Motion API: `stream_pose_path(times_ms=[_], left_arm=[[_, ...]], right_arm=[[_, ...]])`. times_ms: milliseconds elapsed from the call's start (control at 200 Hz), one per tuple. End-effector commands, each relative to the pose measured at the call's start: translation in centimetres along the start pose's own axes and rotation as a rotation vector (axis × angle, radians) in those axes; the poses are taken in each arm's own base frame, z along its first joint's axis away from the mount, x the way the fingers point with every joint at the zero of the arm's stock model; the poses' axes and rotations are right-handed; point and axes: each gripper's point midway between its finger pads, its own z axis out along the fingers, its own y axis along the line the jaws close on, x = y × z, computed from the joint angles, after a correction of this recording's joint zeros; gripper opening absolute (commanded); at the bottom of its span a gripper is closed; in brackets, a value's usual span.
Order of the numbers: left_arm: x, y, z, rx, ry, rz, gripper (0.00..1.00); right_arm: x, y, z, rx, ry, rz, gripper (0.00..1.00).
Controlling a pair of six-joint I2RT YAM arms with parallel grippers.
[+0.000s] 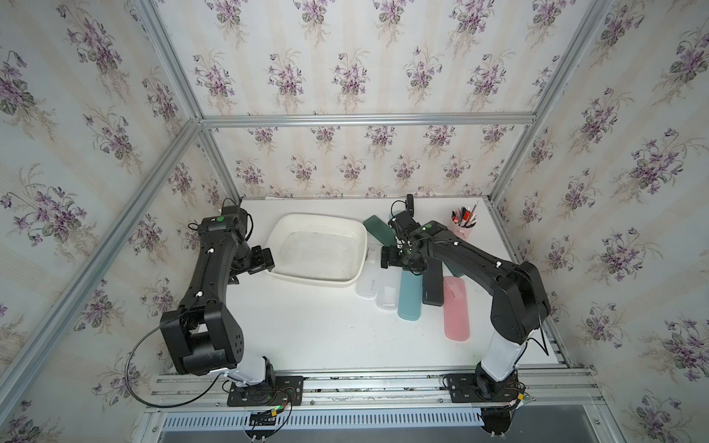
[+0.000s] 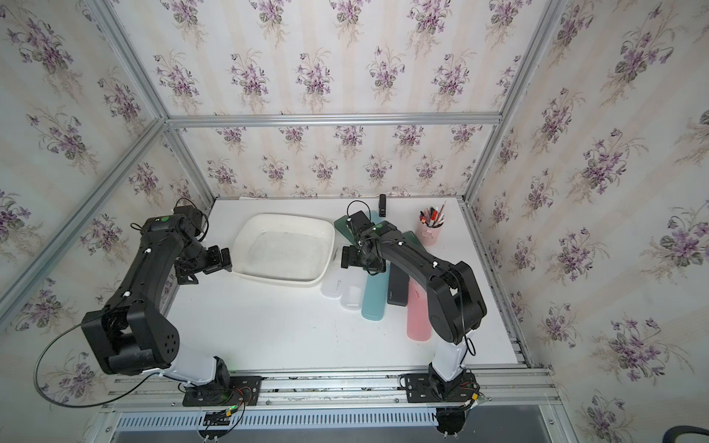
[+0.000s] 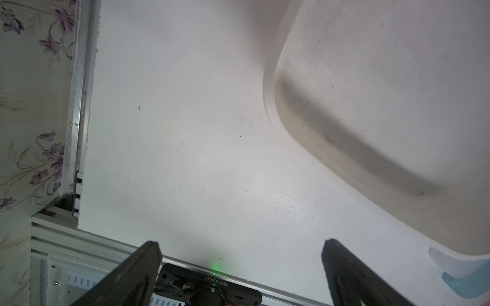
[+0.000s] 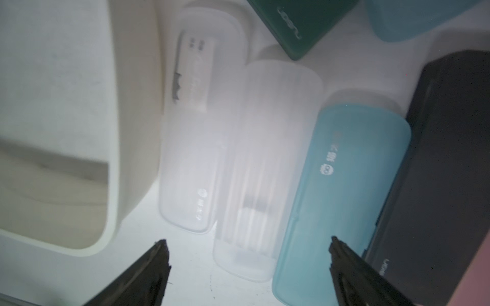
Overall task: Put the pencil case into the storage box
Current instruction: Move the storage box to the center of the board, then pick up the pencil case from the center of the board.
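The storage box (image 1: 312,279) (image 2: 278,283) is a shallow white tub at mid-table, with nothing inside in both top views. Several pencil cases lie side by side just right of it: two frosted white ones (image 4: 188,159) (image 4: 267,159), a teal one (image 4: 344,185) (image 1: 408,297), a black one (image 4: 437,172) and a pink one (image 1: 455,308). My right gripper (image 4: 248,241) (image 1: 385,257) hovers open above the white cases, holding nothing. Open and empty too, my left gripper (image 3: 240,242) (image 1: 266,261) sits beside the box's left rim (image 3: 267,87).
A dark green case (image 1: 378,230) lies behind the right wrist, partly hidden by the arm. A pink pen cup (image 1: 463,228) with pens stands at the back right. Aluminium frame rails and wallpapered walls close in the table on three sides.
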Motion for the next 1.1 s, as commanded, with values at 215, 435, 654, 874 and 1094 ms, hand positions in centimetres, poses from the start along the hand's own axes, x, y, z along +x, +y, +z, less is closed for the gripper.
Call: stream_pose_path(times_ms=[215, 435, 654, 874, 1094], left_arm=[[-0.1, -1.7, -0.5, 0.063, -0.025, -0.002, 1.0], [0.6, -2.4, 0.6, 0.095, 0.003, -0.052, 1.0], [2.1, -1.9, -0.4, 0.05, -0.013, -0.066, 1.0], [4.3, -1.2, -1.7, 0.012, -0.027, -0.072, 1.0], [5.3, -0.8, -1.9, 0.011, -0.034, -0.043, 1.0]], right_arm=[[1.1, -10.1, -1.2, 0.186, -0.004, 0.191, 0.96], [0.4, -13.2, 0.7, 0.203, 0.016, 0.188, 0.95], [0.5, -14.3, 2.9, 0.199, 0.061, 0.132, 0.93], [0.7, -14.5, 4.6, 0.143, 0.089, 0.11, 0.91], [1.2, -13.5, 5.8, 0.071, 0.087, 0.148, 0.88]])
